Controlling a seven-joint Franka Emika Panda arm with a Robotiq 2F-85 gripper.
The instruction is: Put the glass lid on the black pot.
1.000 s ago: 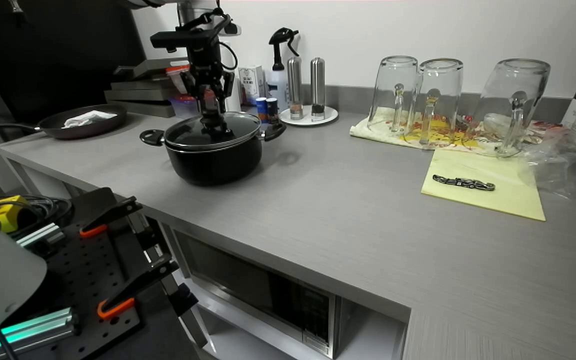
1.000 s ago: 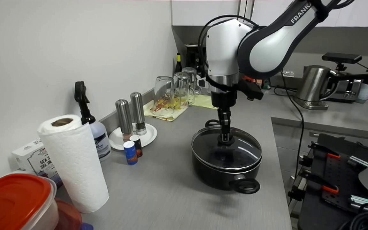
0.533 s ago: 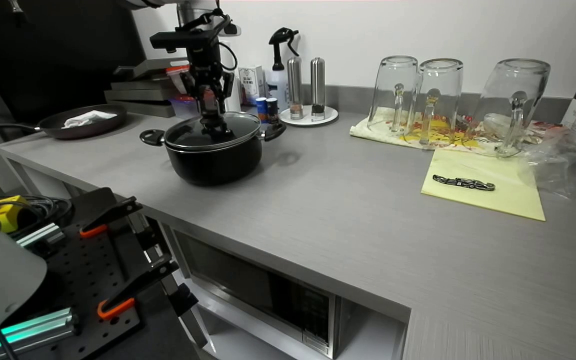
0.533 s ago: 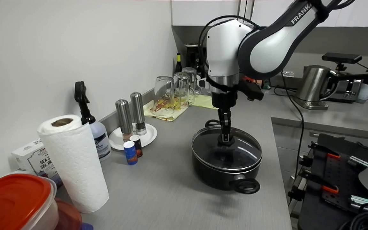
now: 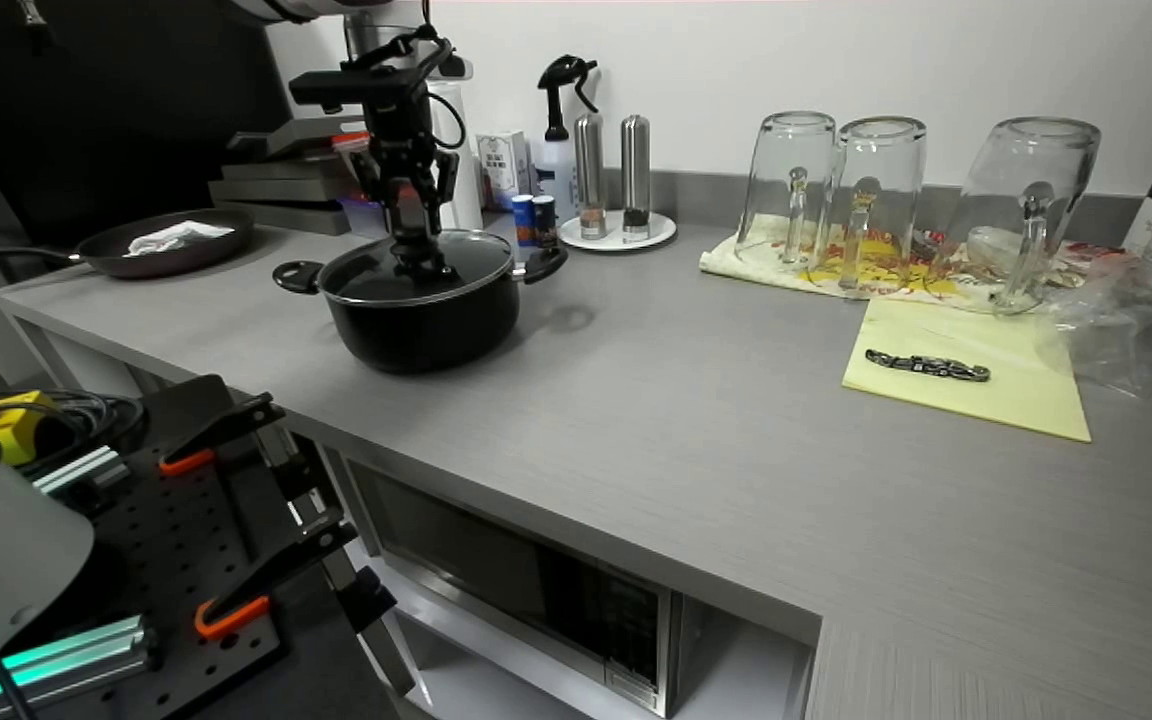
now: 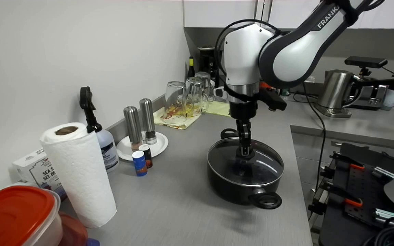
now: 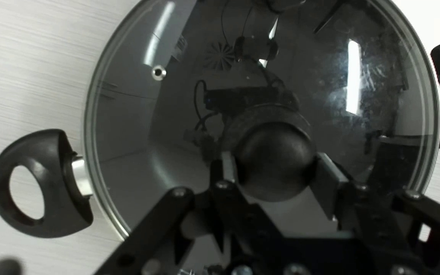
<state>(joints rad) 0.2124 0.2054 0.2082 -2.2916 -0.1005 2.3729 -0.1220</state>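
the round, metal-rimmed clear glass lid (image 6: 248, 169) lies level on the wide, matte black pot (image 5: 423, 330), and i judge it seated, though i can't see its whole edge. my black two-fingered claw (image 6: 245, 151) stands directly above the pot's centre; in the wrist view its pads (image 7: 229, 168) touch both sides of the lid's black knob (image 7: 275, 162), so i take it as gripped. the lid has no long axis; the pot's black loop handles (image 7: 48, 187) give one, and the pads face each other roughly along it. next, i'd say: pads apart, then straight up, not dragging the lid. above the pot, the white-and-black arm (image 6: 294, 59) reads "frank", its end unclear. well apart from the pot, toward the plain white wall (image 6: 63, 51), a white cardboard box (image 6: 39, 167) shows "sea s" and "sel de"; the label on a clear, black-headed spray bottle (image 6: 105, 142), on that same side, is too small to read.
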